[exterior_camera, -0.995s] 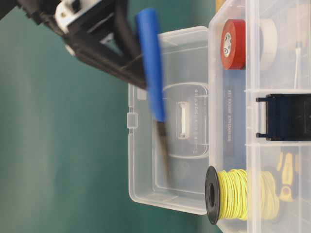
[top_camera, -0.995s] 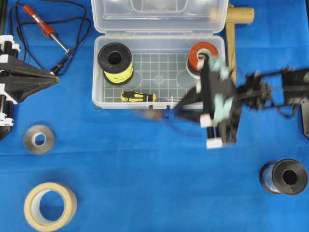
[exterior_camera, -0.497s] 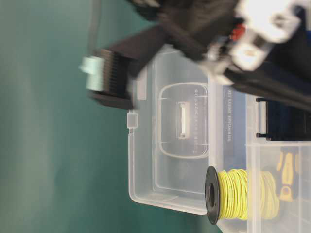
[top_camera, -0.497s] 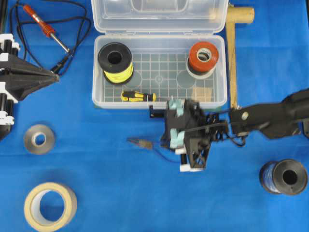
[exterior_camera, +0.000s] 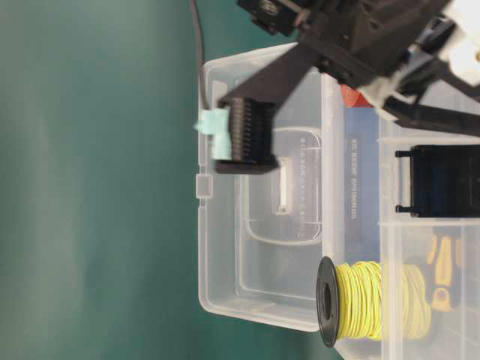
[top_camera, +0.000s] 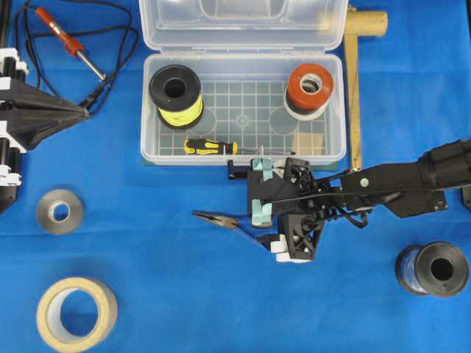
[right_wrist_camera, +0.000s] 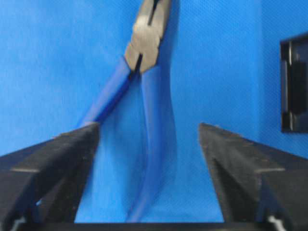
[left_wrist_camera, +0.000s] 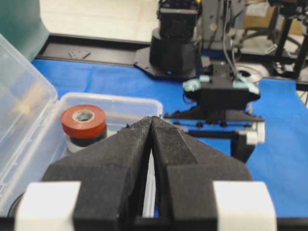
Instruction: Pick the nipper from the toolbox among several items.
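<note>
Nipper now released: lying flat on the blue cloth between the spread fingers of the right gripper, outside the toolbox. Held in the air a second ago. Left gripper pressed closed, empty. Pick looks essentially complete.
</note>
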